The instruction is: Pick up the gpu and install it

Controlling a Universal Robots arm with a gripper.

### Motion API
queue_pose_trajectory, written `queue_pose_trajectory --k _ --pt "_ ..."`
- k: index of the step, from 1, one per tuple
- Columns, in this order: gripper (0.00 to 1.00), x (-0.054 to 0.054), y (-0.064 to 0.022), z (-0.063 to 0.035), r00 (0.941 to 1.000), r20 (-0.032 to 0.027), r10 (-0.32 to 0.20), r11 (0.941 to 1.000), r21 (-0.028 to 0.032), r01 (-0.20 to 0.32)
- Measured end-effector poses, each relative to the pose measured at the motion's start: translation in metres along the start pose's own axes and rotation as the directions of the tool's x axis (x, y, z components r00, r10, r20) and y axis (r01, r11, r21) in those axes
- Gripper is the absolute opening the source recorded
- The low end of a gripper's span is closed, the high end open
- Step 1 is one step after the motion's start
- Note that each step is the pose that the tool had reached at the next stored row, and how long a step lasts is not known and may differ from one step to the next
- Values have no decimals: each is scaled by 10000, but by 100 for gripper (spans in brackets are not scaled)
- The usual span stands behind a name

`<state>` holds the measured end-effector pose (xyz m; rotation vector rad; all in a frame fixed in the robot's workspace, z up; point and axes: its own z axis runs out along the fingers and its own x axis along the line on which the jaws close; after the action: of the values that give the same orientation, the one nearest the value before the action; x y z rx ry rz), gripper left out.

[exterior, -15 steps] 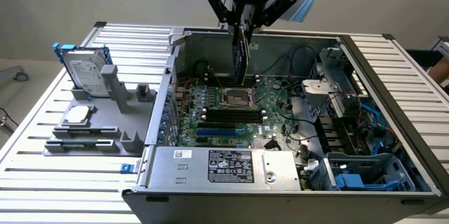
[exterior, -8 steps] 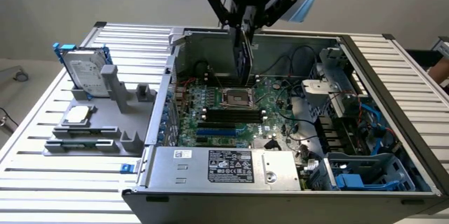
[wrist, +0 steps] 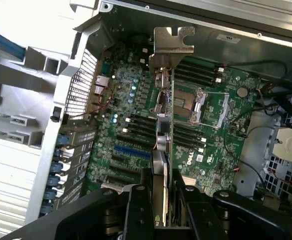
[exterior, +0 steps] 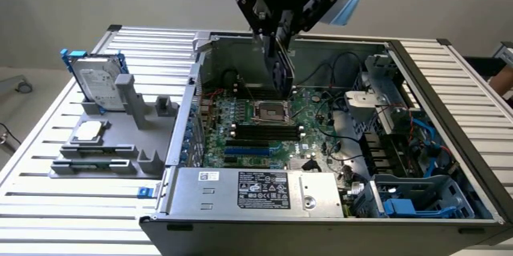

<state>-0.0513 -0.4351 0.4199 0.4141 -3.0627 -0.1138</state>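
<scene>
Exterior view: the gripper [exterior: 279,30] pointed straight down over the open case [exterior: 471,166]. It was clamped on the gpu [exterior: 282,70], which hung edge-down above the motherboard [exterior: 248,142].

Wrist view: the gpu [wrist: 164,130] sat edge-on between the fingers [wrist: 136,210], with its bracket [wrist: 173,47] at the far end. It looked light and stiff but fragile, so pinching the board's top edge seemed about right.

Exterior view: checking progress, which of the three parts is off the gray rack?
The gpu, held by the claw over the motherboard; the hard drive and processor chip sit on the rack.
</scene>
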Motion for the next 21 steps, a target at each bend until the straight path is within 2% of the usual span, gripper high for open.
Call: queue_pose_trajectory --k 3,6,11,16,21 --pt "26 -1 -2 23 9985 -46 -553 9985 21 553" --pt "26 -2 -4 46 9941 -88 -1084 9941 37 1085" --pt "26 -3 -7 85 9800 -166 -1985 9801 61 1986" --pt "26 -5 -10 127 9580 -243 -2858 9582 77 2860" --pt "26 -7 -15 185 9278 -325 -3717 9282 87 3721"
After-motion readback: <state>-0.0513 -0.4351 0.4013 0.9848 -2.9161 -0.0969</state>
